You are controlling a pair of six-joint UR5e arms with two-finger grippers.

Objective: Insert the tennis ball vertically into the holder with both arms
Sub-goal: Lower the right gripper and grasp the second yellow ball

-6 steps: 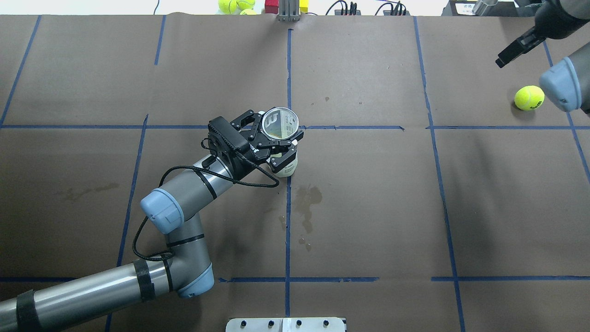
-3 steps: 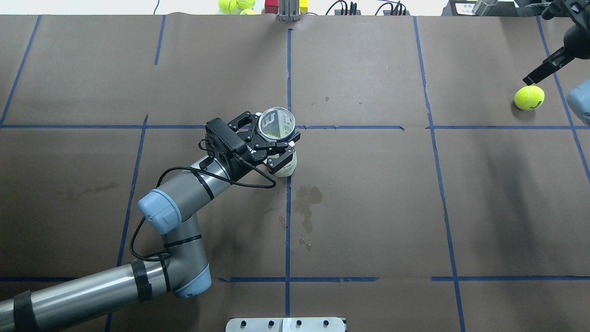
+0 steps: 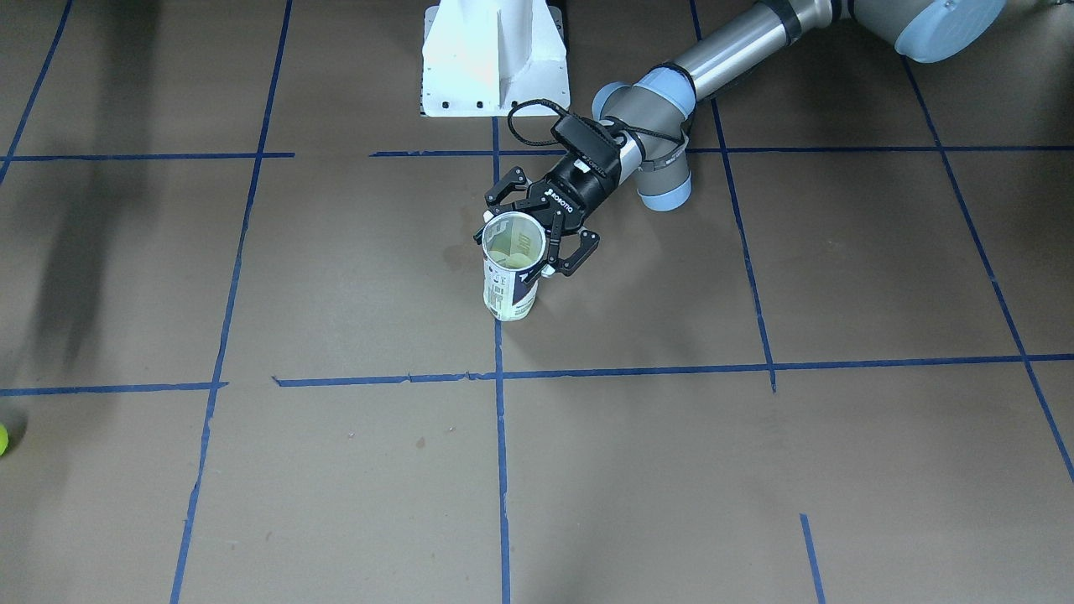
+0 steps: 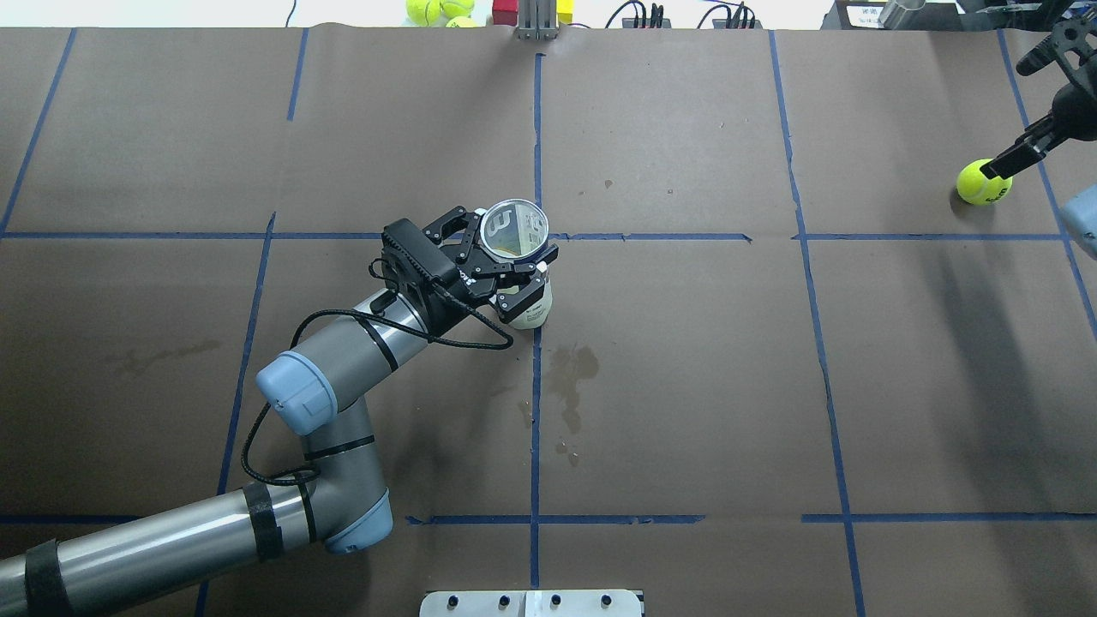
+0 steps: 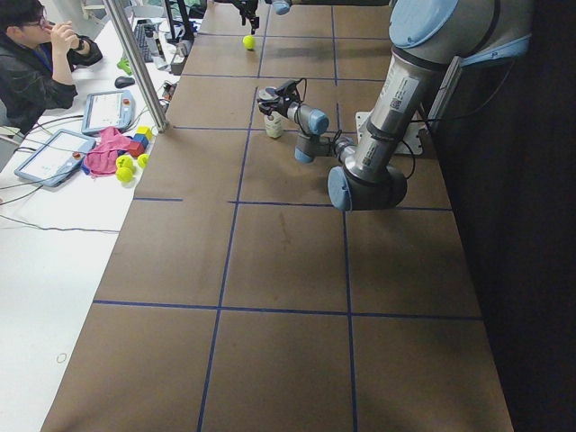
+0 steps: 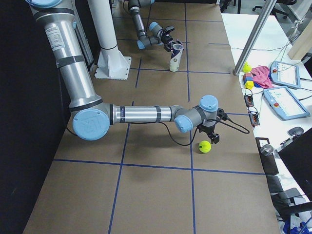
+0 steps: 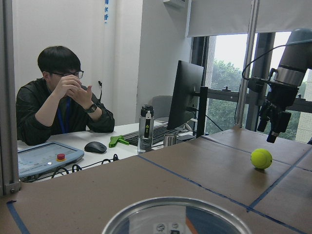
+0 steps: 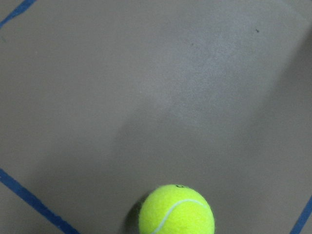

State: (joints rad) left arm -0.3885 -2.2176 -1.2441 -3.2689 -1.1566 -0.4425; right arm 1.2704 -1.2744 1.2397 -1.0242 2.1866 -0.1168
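The holder (image 4: 524, 296), a clear can with a white and navy label and a metal-rimmed mouth, stands upright near the table's middle. It also shows in the front-facing view (image 3: 508, 281). My left gripper (image 4: 512, 267) is shut on the holder just below its mouth. A yellow tennis ball (image 4: 982, 182) lies on the table at the far right. My right gripper (image 4: 1020, 116) is open and hangs over the ball, one fingertip (image 4: 998, 161) at the ball's upper edge. In the left wrist view the right gripper (image 7: 268, 129) hangs just above the ball (image 7: 262, 158). In the right wrist view the ball (image 8: 176, 209) sits at the bottom edge.
The white pedestal base (image 3: 495, 67) stands on the robot's side of the table. Spare tennis balls (image 4: 437, 10), coloured blocks and a metal post (image 4: 536, 21) sit at the far edge. An operator (image 5: 36, 63) sits at a desk beyond it.
My right gripper has swung right and come down over the tennis ball. My left gripper has shifted slightly left with the holder and then stayed still.
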